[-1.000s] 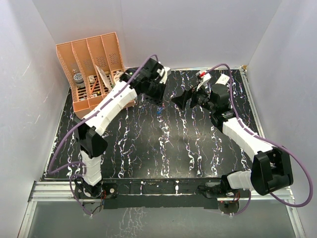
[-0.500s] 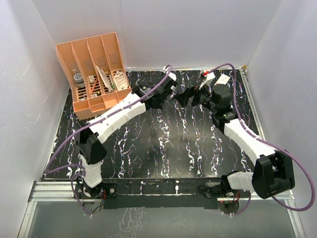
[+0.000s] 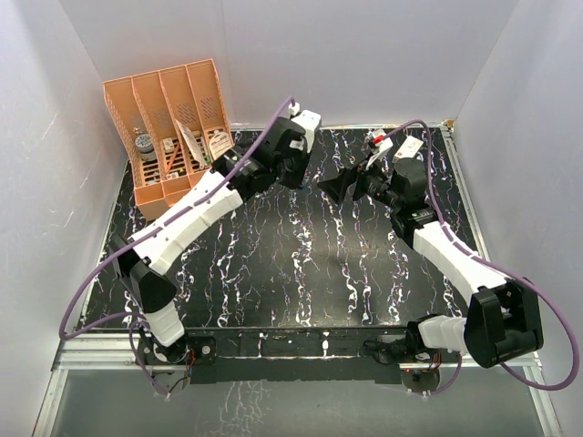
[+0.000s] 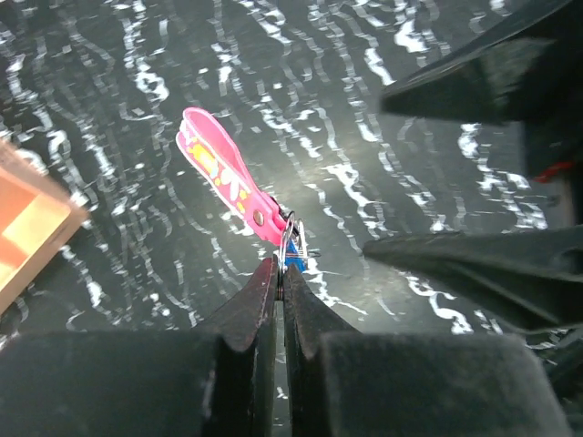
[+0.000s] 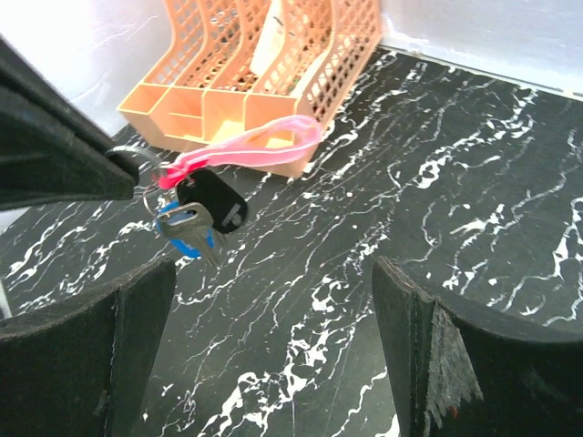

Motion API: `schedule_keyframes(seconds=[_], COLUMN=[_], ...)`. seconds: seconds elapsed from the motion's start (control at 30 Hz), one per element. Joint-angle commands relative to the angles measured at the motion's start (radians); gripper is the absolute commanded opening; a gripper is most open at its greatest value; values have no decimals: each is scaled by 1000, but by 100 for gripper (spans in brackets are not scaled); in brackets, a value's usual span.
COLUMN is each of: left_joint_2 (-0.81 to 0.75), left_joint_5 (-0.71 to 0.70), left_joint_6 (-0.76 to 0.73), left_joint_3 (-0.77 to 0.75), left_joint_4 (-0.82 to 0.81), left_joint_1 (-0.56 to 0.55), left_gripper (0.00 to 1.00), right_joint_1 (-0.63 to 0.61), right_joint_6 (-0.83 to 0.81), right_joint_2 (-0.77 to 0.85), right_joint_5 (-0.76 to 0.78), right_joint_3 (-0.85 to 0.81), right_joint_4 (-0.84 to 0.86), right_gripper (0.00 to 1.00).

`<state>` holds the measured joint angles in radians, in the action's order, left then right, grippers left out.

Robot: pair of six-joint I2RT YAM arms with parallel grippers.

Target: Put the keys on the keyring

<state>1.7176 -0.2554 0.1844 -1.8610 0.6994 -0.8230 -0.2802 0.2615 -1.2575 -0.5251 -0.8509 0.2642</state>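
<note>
Left gripper point(image 4: 280, 273) jaws closed, pinching the pink keyring point(image 4: 223, 177) at its metal ring, above the tabletop point(image 5: 474, 182) at far centre. Blue and black keys point(image 5: 196, 218) hang from the ring. Right gripper point(image 5: 273, 300) jaws wide open, facing them, near.

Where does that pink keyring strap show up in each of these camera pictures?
Top external: too small to make out.
Left wrist: keyring centre-left, its metal end in the shut left tool.
Right wrist: upper left, keys hanging below.
Shared landmark: orange rack.
</note>
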Motion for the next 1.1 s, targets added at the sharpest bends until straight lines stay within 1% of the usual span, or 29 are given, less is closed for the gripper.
schedule_keyframes(seconds=[0.0,0.07,0.13,0.3,0.43,0.83,1.07], left_joint_2=[6,5,-3,-24,-21,-6,18], left_joint_5=[303,387,440,500,523,575,596], left_joint_6=[24,36,44,29,6,-42,-49], left_joint_3=[-89,-92,-82,-38,-32,-33,-71], left_joint_4=[26,29,25,11,15,21,60], left_joint_1=[50,71,93,118,122,122,122], left_gripper=[0,0,0,0,0,0,0], right_joint_1=[4,3,5,12,12,14,13], right_joint_6=[0,5,5,1,0,27,36], right_joint_2=[38,47,55,70,73,6,-21], right_joint_5=[-95,-96,-91,-88,-93,-183,-194], right_joint_3=[12,10,7,3,4,-33,-52], right_joint_4=[123,131,132,127,139,221,235], right_gripper=[86,84,82,72,69,64,63])
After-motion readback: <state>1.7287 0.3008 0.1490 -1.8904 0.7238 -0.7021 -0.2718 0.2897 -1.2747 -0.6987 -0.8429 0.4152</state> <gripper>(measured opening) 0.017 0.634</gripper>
